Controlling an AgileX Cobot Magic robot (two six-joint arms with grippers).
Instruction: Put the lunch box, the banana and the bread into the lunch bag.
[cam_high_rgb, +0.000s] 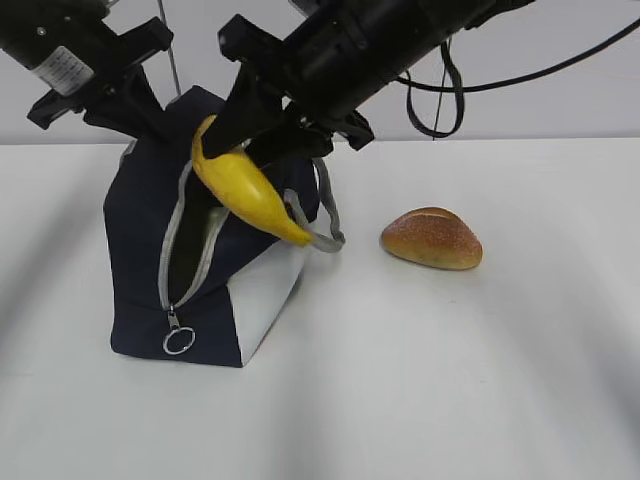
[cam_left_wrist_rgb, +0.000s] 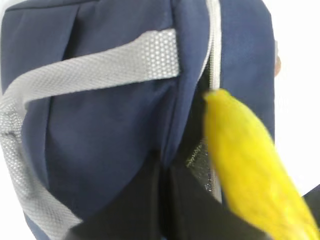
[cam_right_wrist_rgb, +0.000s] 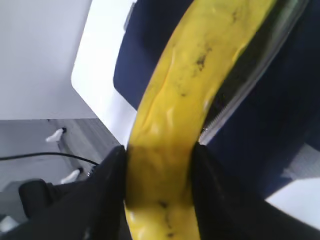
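- The metal ring pull (cam_high_rgb: 179, 341) hangs nearest the exterior camera, at the foot of the grey zipper (cam_high_rgb: 176, 262) of the boxy navy-blue fabric lunch bag (cam_high_rgb: 140, 260), which stands at about 9 o'clock on the white table (cam_high_rgb: 420, 380) with its zipper parted.
- The curved yellow banana (cam_high_rgb: 245, 190) lies slantwise over the bag's opening, dark tip towards 4 o'clock (one end hidden behind the black arm).
- The right gripper (cam_right_wrist_rgb: 160, 160) is clamped on the banana, one finger on each side.
- The left gripper (cam_left_wrist_rgb: 162, 172) has its fingers pressed together on a fold of the bag's fabric beside the zipper.
- The oval golden-brown bread roll (cam_high_rgb: 432, 238) rests on the table at 3 o'clock of the bag, well apart.
- A grey strap handle (cam_high_rgb: 325, 215) loops down beside the banana's tip.
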